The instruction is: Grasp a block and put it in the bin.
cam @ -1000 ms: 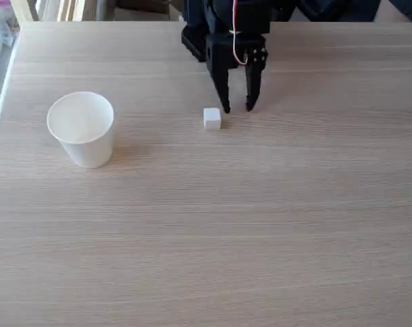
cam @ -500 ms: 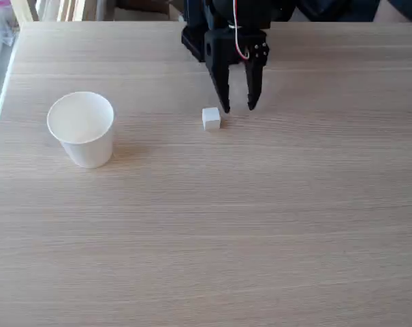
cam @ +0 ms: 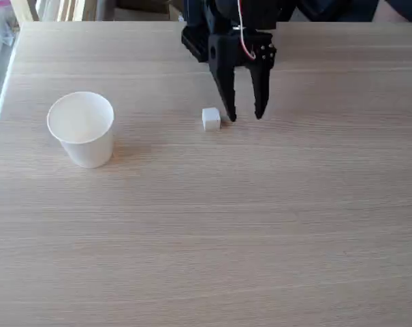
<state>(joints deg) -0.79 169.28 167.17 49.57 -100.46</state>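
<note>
A tiny white block (cam: 210, 118) lies on the light wood table (cam: 233, 225), near the middle of its far half. The bin (cam: 82, 128), a white paper cup, stands upright at the left, well apart from the block. My black gripper (cam: 245, 116) points down just to the right of the block. It is open, nothing sits between its fingers, and the left fingertip (cam: 231, 116) is close beside the block's right side.
The arm's black base (cam: 212, 20) stands at the table's far edge. A window frame and pale slats show at the far left corner. Bare wood spreads across the near half and the right side.
The gripper has shifted slightly right and toward the camera, its tips now level with the block instead of behind it. Block and cup have not moved.
</note>
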